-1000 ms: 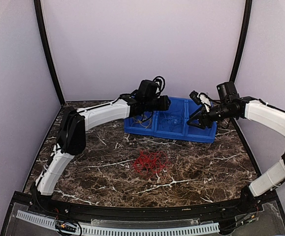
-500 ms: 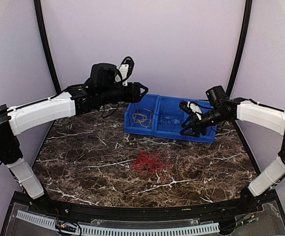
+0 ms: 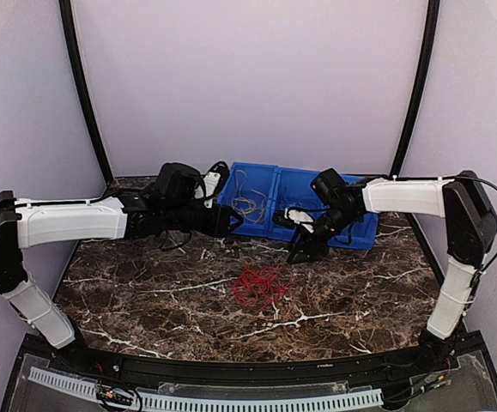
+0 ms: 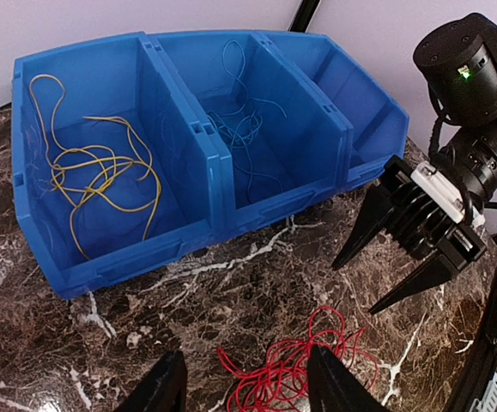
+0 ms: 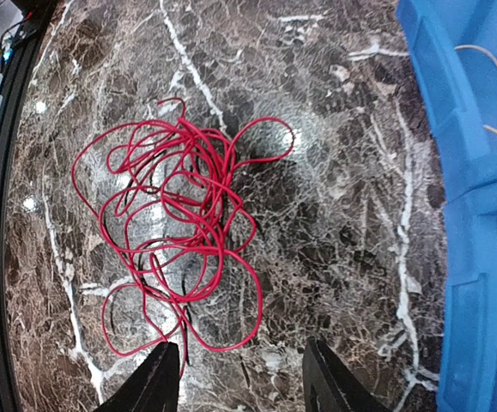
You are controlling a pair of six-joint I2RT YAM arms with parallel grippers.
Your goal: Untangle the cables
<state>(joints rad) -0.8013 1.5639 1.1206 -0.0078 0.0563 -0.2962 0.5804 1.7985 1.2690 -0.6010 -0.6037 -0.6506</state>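
A tangle of red cables [image 3: 263, 284] lies on the marble table; it also shows in the left wrist view [image 4: 300, 369] and in the right wrist view [image 5: 175, 240]. Yellow cables [image 4: 93, 176] lie in the left compartment of the blue bin [image 3: 257, 227], blue cables [image 4: 244, 129] in the middle one. My left gripper [image 3: 233, 220] is open and empty, well above the table in front of the bin, left of the red cables. My right gripper [image 3: 300, 242] is open and empty, just beyond and right of the red cables. In the left wrist view the right gripper [image 4: 398, 266] shows open.
The blue bin's right compartment [image 4: 351, 103] shows nothing inside. The bin stands at the back of the table against the pale wall. Black frame posts [image 3: 81, 86] rise at both back corners. A white cable tray [image 3: 205, 399] runs along the near edge.
Both arms have come forward, the right one also down, from over the bin towards the red cables. The left arm swung out left. The red cables have not moved.
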